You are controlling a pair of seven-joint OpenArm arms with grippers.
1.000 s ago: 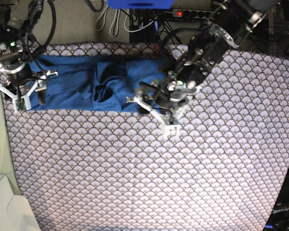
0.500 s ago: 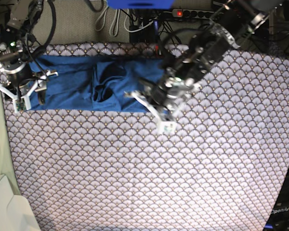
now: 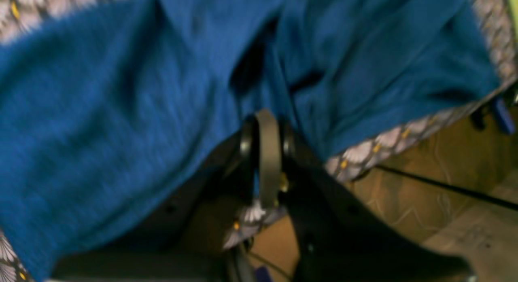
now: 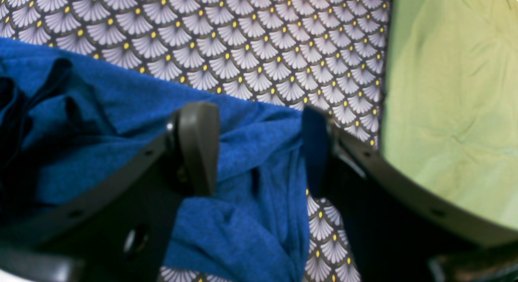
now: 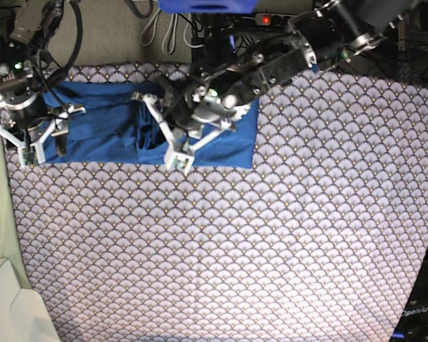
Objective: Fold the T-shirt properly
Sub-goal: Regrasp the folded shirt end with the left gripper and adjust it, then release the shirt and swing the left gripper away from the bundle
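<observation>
The blue T-shirt (image 5: 107, 128) lies stretched along the back of the table, rumpled in its middle. My left gripper (image 5: 167, 128) hovers over that rumpled middle. In the left wrist view its fingers (image 3: 267, 152) are shut, with the blue T-shirt (image 3: 121, 112) lying on the table below their tips. My right gripper (image 5: 46, 139) stands at the shirt's left end. In the right wrist view it (image 4: 259, 148) is open and hovers above the T-shirt (image 4: 251, 217), which lies on the table below the two fingers.
The scallop-patterned table cloth (image 5: 235, 249) covers the table. A green surface (image 4: 445, 112) borders its left side, and a white box (image 5: 14, 306) sits at the front left corner. Cables and a power strip (image 5: 285, 18) run behind the back edge.
My left gripper has shut and swung left, from the shirt's right end to its middle. The shirt's right part now shows flat. The right arm has not moved.
</observation>
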